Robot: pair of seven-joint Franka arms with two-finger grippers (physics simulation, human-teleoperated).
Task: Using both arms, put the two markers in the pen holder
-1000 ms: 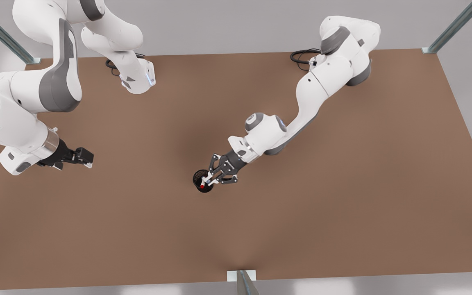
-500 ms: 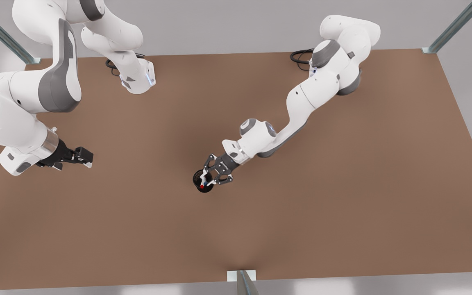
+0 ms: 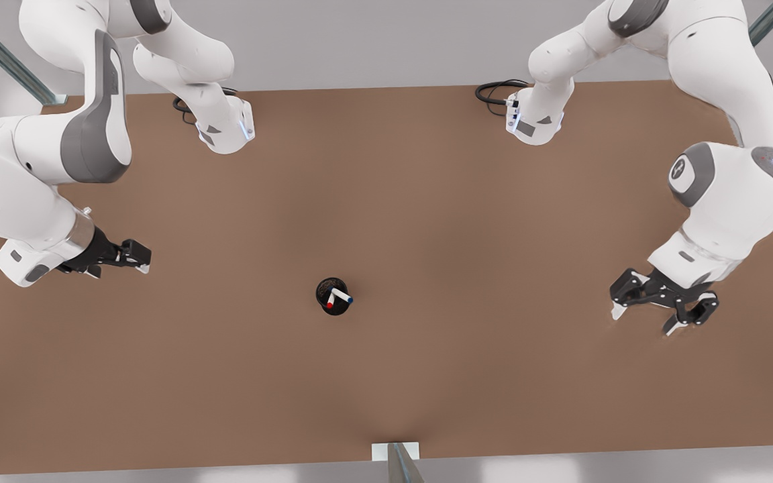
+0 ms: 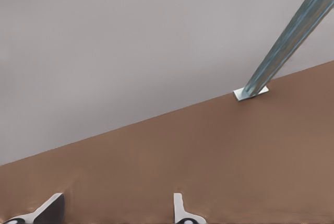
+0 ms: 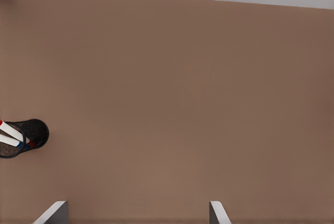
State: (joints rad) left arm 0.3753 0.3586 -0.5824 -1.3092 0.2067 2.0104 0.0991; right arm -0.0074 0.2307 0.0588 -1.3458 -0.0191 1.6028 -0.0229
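Note:
The black mesh pen holder [image 3: 324,290] stands near the middle of the brown table [image 3: 386,201]. Both markers lean inside it: the red-capped one [image 3: 331,304] and the blue-capped one [image 3: 348,300], caps sticking out above the rim. My right gripper [image 3: 643,320] hangs open and empty at the front view's far right, well away from the holder. Its wrist view shows the holder [image 5: 35,130] with both markers, red-capped [image 5: 11,131] and blue-capped [image 5: 8,140], beyond my open right gripper [image 5: 136,209]. My left gripper [image 3: 143,257] waits open at the front view's left, its fingertips apart [image 4: 115,207].
Metal frame posts with brackets stand at the table's far corners [image 3: 51,99] [image 3: 702,82] and at the middle of the near edge [image 3: 394,451]. One post [image 4: 292,36] rises ahead of the left gripper. Black cables [image 3: 494,90] lie by the arm bases.
My right gripper has left the pen holder and swung far to the front view's right, now empty. The blue-capped marker stays in the holder beside the red one. The left arm has not moved.

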